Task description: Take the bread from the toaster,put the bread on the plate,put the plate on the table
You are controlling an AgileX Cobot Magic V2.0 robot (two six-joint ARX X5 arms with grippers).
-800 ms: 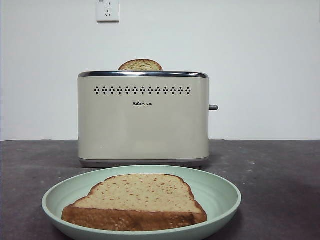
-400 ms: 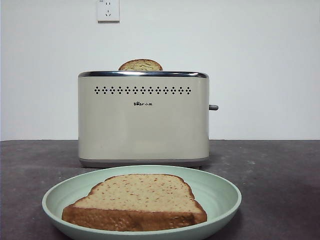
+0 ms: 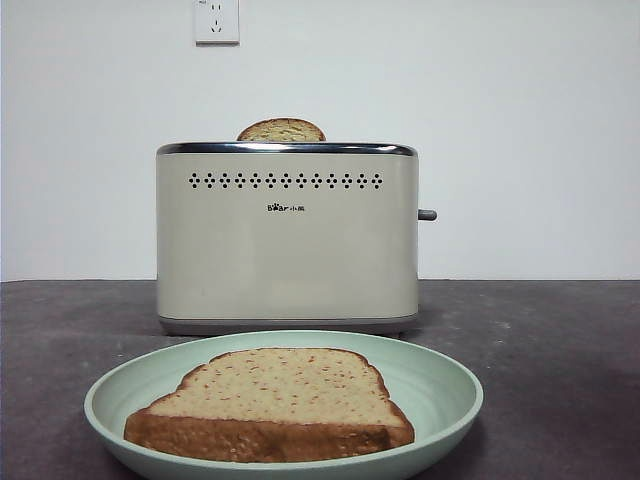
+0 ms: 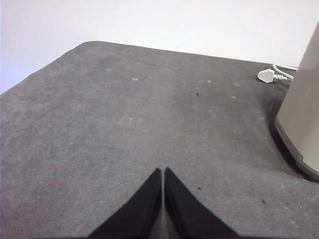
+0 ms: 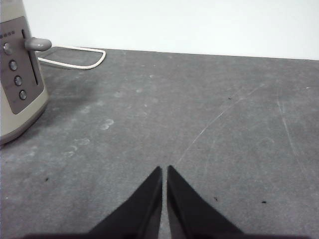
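- The bread (image 3: pixel 270 402) lies flat on the plate (image 3: pixel 440 385), low centre of the front frame, before the toaster (image 3: pixel 287 240)
- Left gripper (image 4: pixel 163 172) and right gripper (image 5: pixel 164 169) are clenched, grasping nothing, above the table (image 4: pixel 99 129)

1. The left gripper (image 4: pixel 163 172) shows only as two matte black fingers (image 4: pixel 142 209), each a long wedge that is broad at the base and narrows to a sharp tip.
2. The right gripper (image 5: pixel 164 169) has the same look: two plain black fingers (image 5: pixel 192 211) of matching pointed, triangular shape.
3. On both pairs the inner edges run straight and the outer edges slope away.
4. The surfaces look smooth and unmarked, with no screws, cables or lettering showing on what is visible.
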